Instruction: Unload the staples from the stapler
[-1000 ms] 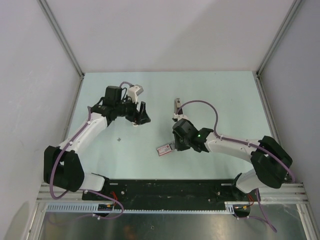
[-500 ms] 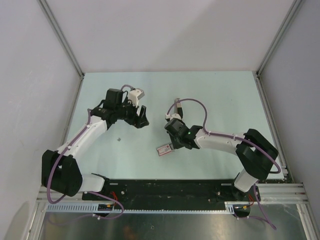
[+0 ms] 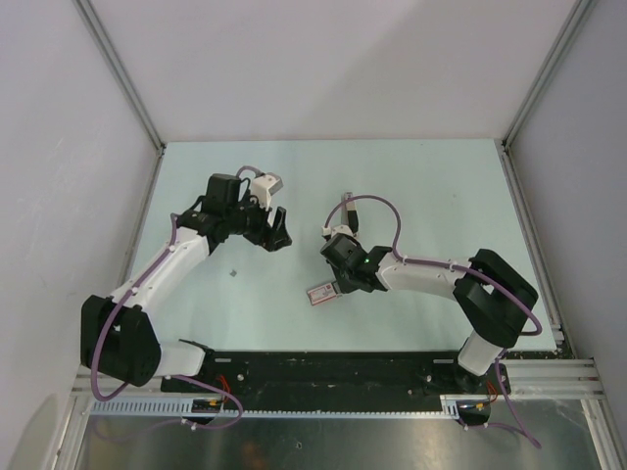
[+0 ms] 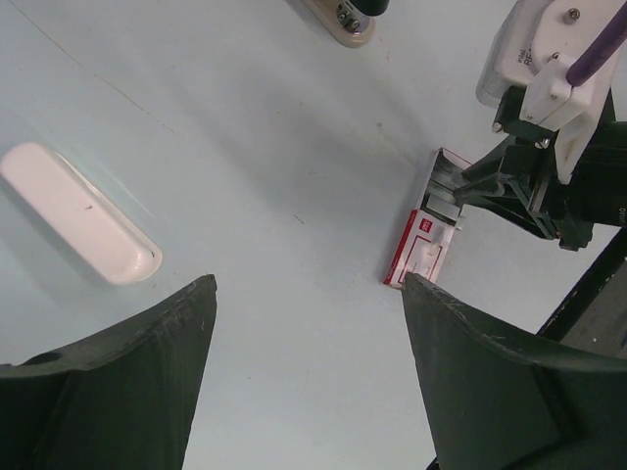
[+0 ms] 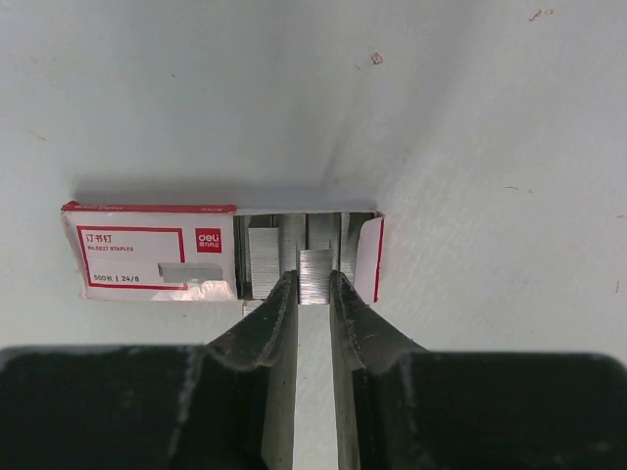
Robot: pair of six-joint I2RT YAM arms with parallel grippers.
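Observation:
The stapler lies in two parts. Its white shell [image 4: 78, 211] rests on the table to the left in the left wrist view. Its narrow metal channel part [image 3: 348, 209] lies just behind my right wrist and also shows in the left wrist view [image 4: 343, 18]. My right gripper [image 5: 313, 279] is shut on a short strip of grey staples [image 5: 315, 264] over the open end of a pink-and-white staple box [image 5: 147, 259]. More strips lie inside the box. My left gripper [image 4: 309, 279] is open and empty above bare table, left of the box [image 4: 421, 250].
A tiny grey bit [image 3: 232, 273] lies on the table below my left arm. The staple box [image 3: 320, 292] sits near the table's middle front. Grey walls with metal corner posts close in the table's left, back and right sides.
My right wrist has shifted left and its elbow has drawn in, with the gripper staying at the box. My left gripper barely moved.

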